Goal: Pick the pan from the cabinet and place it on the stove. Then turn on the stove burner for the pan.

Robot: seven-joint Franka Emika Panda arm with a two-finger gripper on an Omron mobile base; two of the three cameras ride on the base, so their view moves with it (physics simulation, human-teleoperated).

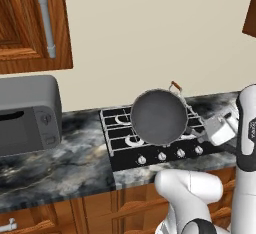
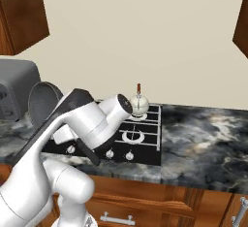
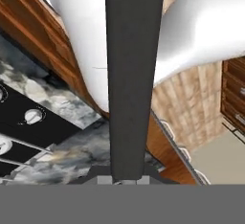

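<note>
In the left base view the pan point(image 1: 159, 116) hangs tilted above the stove point(image 1: 120, 150), its round dark face turned toward the camera and covering the middle of the grates. Behind its rim at about 1 o'clock the small kettle point(image 1: 176, 88) shows just its reddish handle; in the right base view the same kettle point(image 2: 139, 104) sits on a rear burner, close beside the arm's wrist. The grey microwave point(image 1: 27, 114) stands on the marbled desk point(image 1: 60, 165) at 9 o'clock of the stove, well apart from the pan. The cabinet point(image 1: 30, 25) hangs at 10 o'clock above the microwave, door closed, with one long grey bar handle point(image 1: 46, 22).

The gripper point(image 1: 235, 128) sits at 3 o'clock of the pan, at the right side of the stove, pressed together on the pan's handle point(image 3: 131, 74); in the hand view that thin dark handle runs straight up from between the finger tips. In the right base view the pan point(image 2: 43, 102) shows at a slant at 9 o'clock of the arm, in front of the microwave.

Counted: one pan, one kettle, one microwave, four silver knobs point(image 1: 170, 155) along the stove's front edge in the left base view
</note>
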